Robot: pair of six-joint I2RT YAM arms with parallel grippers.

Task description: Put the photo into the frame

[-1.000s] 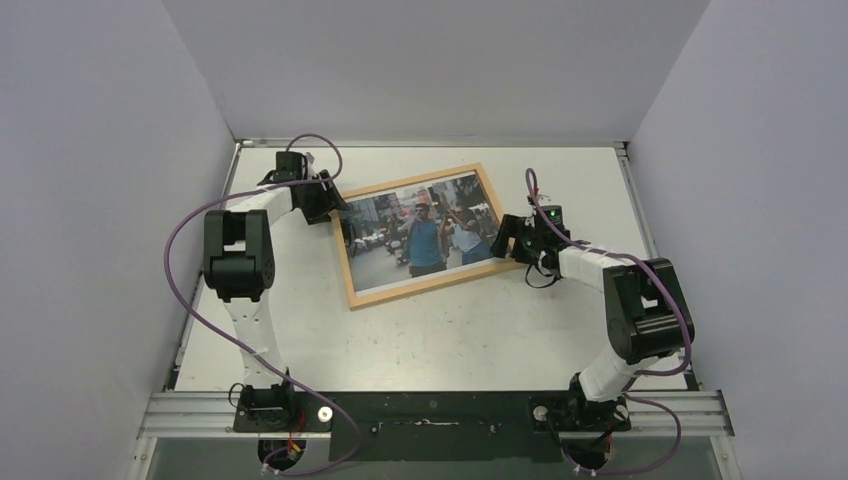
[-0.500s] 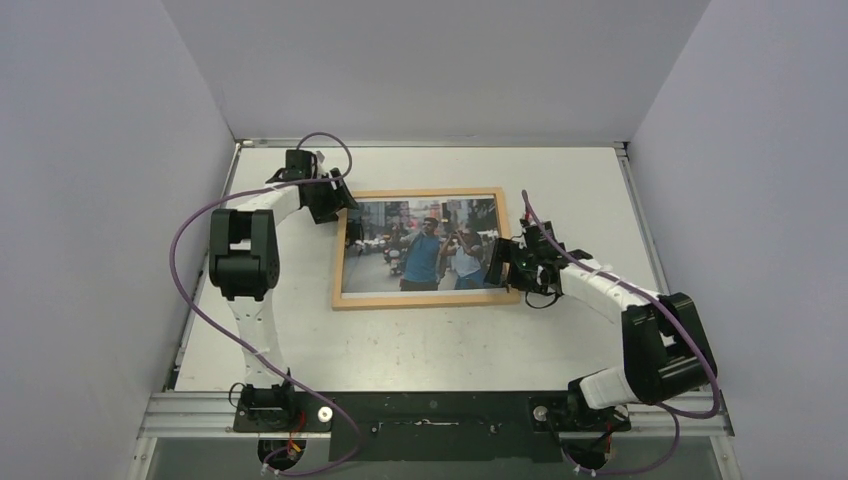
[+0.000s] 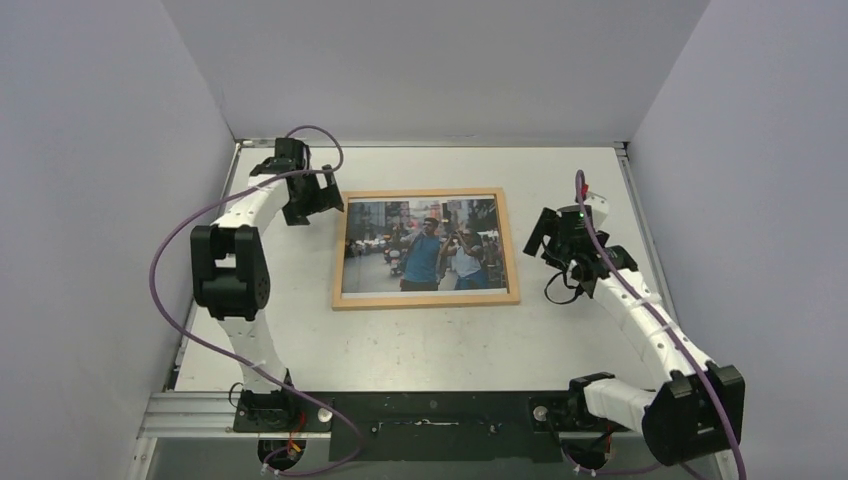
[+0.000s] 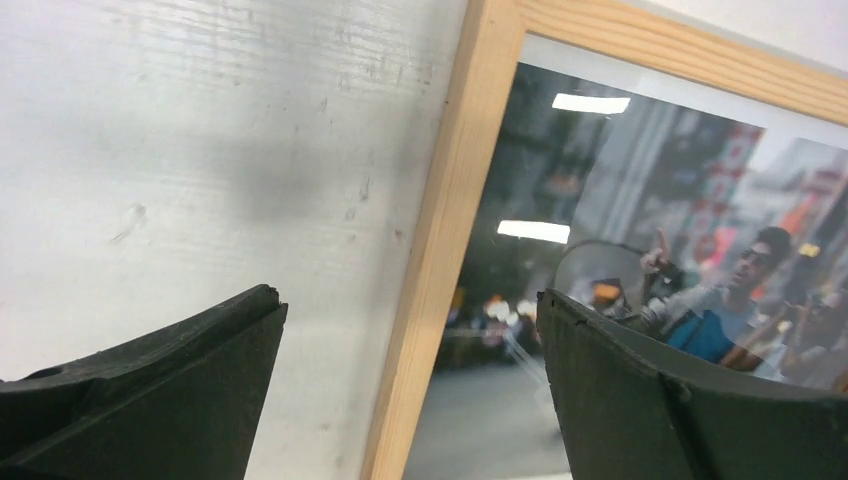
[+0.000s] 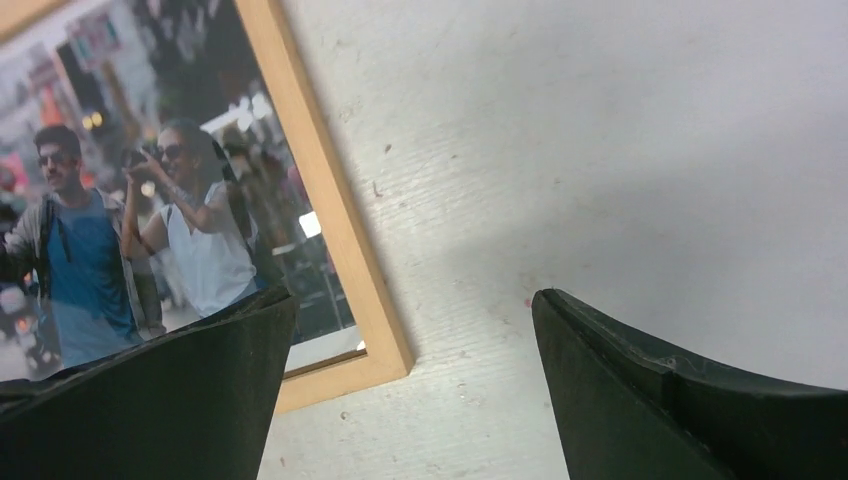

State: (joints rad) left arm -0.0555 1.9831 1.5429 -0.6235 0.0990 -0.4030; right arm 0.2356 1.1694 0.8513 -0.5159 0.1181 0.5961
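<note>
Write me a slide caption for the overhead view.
Photo sits in the frame on the table; left claw and right claw open, one either side.

Between the matt black fingers (image 4: 180, 390) of the left claw (image 4: 410, 300): frame (image 4: 445, 190), pale grainy wood; photo (image 4: 600, 180) glossy, reflective; table (image 4: 200, 130) white, matt, scuffed.

No legible text, brand, label or number in any view. Inside the photo (image 3: 424, 245), only coloured street signs (image 4: 738, 150), too blurred and small to read, even up close from both wrist cameras. On the frame (image 3: 425, 299), bare pale wood grain with no readable marking.
</note>
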